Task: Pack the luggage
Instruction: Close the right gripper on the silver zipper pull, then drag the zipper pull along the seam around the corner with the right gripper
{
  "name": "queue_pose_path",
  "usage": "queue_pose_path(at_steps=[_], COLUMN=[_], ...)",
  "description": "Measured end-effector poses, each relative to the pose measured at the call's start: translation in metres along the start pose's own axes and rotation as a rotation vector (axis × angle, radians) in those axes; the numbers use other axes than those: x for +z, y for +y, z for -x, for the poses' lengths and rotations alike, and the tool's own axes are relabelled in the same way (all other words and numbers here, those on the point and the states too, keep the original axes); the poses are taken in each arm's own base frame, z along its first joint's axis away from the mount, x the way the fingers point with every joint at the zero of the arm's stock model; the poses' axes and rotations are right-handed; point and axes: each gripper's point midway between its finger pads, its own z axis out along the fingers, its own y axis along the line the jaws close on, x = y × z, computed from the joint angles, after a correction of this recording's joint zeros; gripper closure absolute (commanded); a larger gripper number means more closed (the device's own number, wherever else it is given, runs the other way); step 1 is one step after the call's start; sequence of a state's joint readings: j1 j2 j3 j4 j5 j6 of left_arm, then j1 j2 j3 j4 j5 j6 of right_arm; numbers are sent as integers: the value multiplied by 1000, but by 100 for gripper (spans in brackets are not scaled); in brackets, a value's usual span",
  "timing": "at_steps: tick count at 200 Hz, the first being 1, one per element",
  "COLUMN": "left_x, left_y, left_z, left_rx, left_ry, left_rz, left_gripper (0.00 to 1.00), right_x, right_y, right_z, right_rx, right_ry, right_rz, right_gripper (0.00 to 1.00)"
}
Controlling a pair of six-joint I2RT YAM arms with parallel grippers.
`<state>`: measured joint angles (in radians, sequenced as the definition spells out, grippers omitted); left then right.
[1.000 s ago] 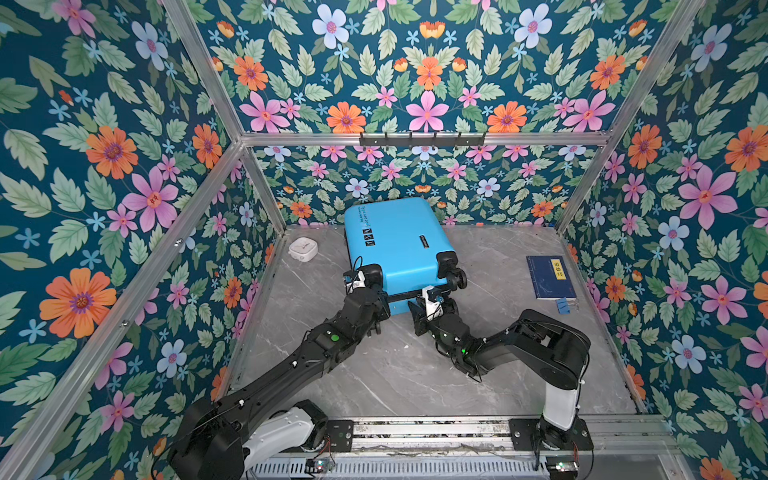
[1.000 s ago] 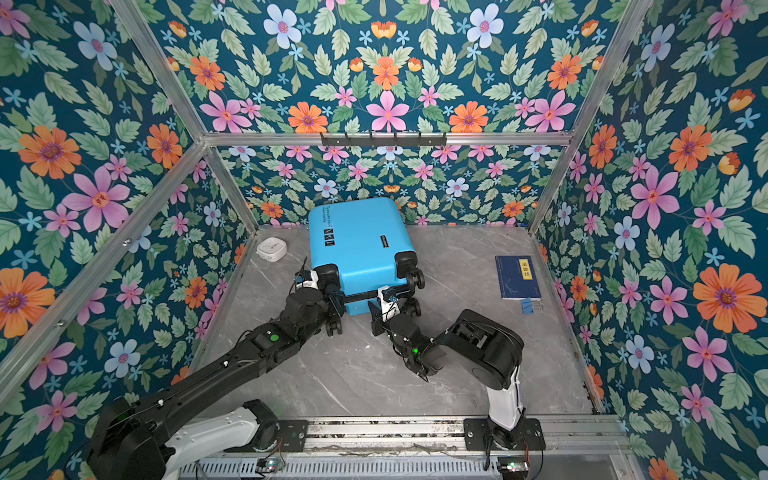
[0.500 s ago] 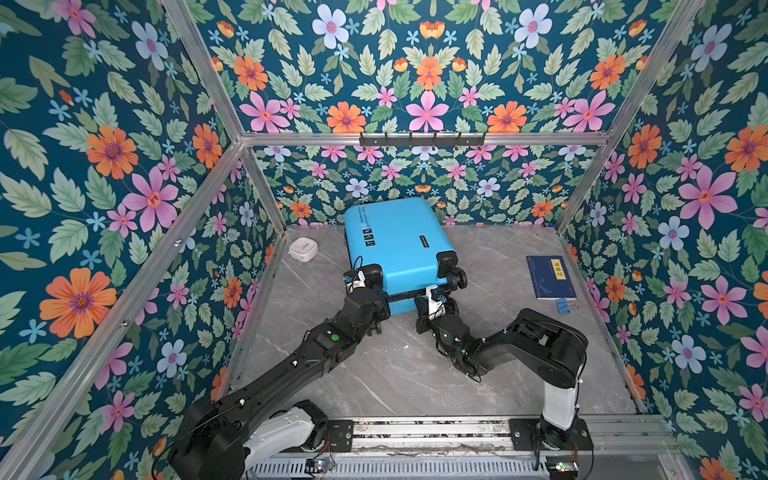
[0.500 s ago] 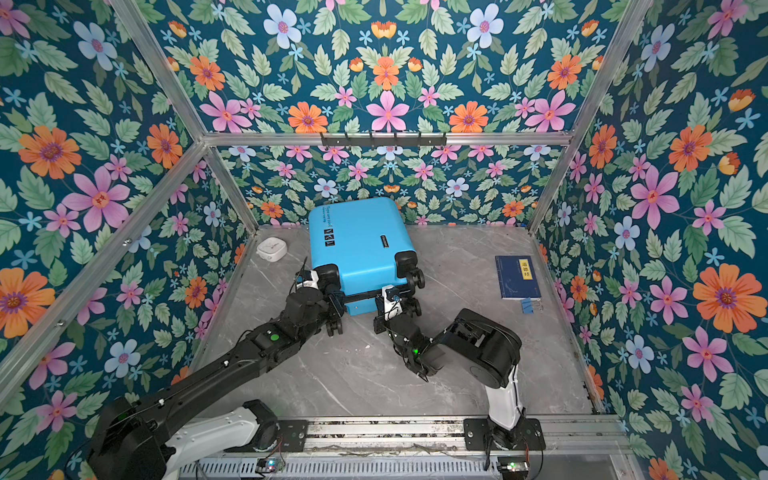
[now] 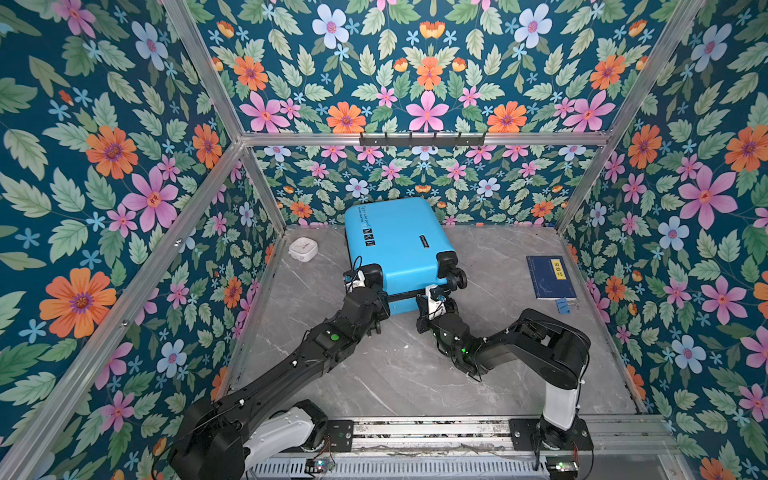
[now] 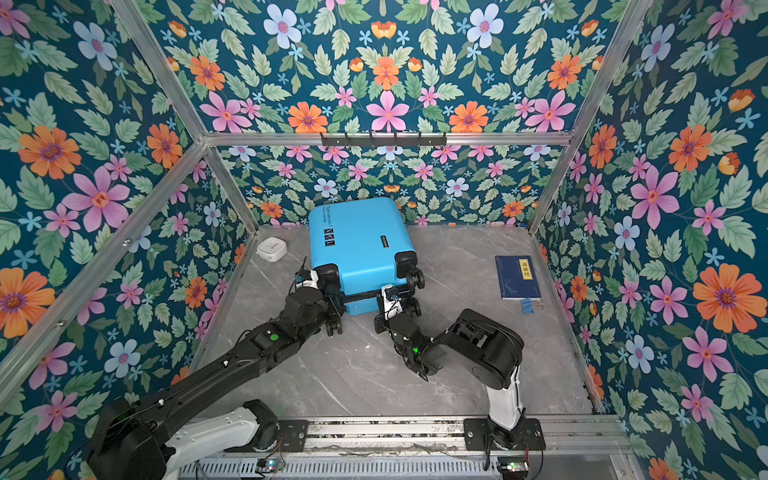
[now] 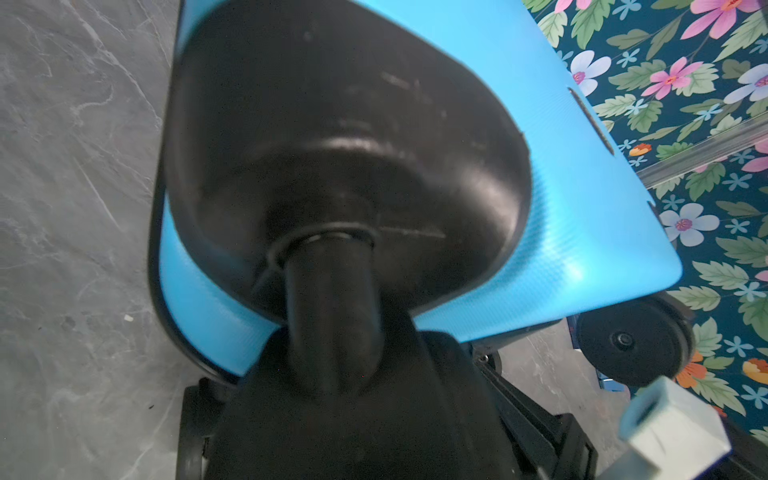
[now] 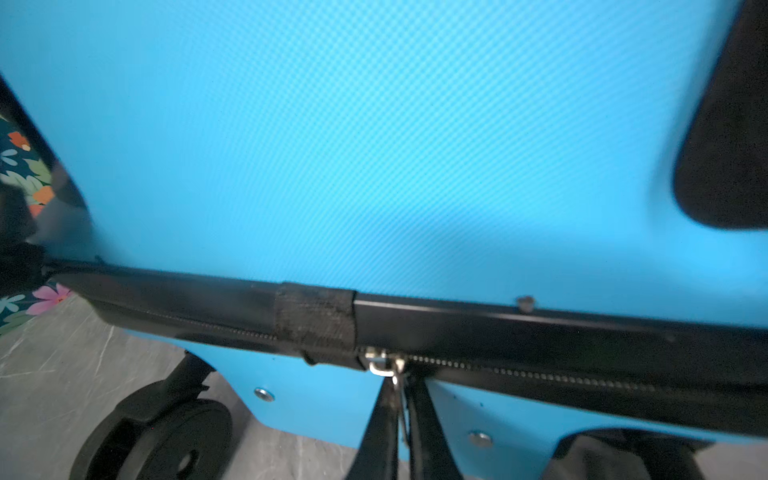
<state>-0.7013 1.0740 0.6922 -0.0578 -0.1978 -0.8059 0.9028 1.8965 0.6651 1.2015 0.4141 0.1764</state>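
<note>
The sky-blue luggage (image 5: 399, 245) (image 6: 357, 241) lies flat at the back of the table, with its caster wheels toward the arms. My left gripper (image 5: 379, 302) (image 6: 332, 297) is at the near-left corner. In the left wrist view a black caster (image 7: 332, 316) runs from its housing down between the jaws, which are closed on it; the fingertips are lost in the dark. My right gripper (image 8: 397, 399) (image 5: 428, 296) is shut on the metal zipper pull (image 8: 390, 368) in the black zipper seam of the luggage (image 8: 374, 145), its fingers (image 8: 378, 432) pinched together.
A dark-blue book (image 5: 550, 276) (image 6: 517, 276) with a yellow label lies at the right, with a blue binder clip (image 5: 563, 305) beside it. A small white box (image 5: 303, 249) sits at the back left. Floral walls close in three sides. A black hook rail (image 5: 422, 139) hangs on the back wall.
My right gripper has closed on the zipper pull and edged slightly toward the luggage. The left arm and the luggage have not moved.
</note>
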Motion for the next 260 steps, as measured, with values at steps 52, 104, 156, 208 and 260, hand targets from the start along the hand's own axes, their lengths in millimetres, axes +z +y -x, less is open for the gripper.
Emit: queue_pose_path(at_steps=[52, 104, 156, 208, 260], left_x=[0, 0, 1, 1, 1], left_y=[0, 0, -3, 1, 8], left_z=[2, 1, -2, 3, 9], left_rx=[-7, -8, -18, -40, -56], left_ry=[-8, -6, 26, 25, 26], left_rz=[2, 1, -28, -27, -24], left_gripper=[100, 100, 100, 100, 100], right_x=[5, 0, -13, -23, -36], right_y=[2, -2, -15, -46, -70], right_z=[1, 0, -1, 6, 12], right_rx=[-29, -39, -48, -38, -35], right_ry=[15, 22, 23, 0, -18], right_rz=[-6, -15, -44, -111, -155], right_gripper=[100, 100, 100, 100, 100])
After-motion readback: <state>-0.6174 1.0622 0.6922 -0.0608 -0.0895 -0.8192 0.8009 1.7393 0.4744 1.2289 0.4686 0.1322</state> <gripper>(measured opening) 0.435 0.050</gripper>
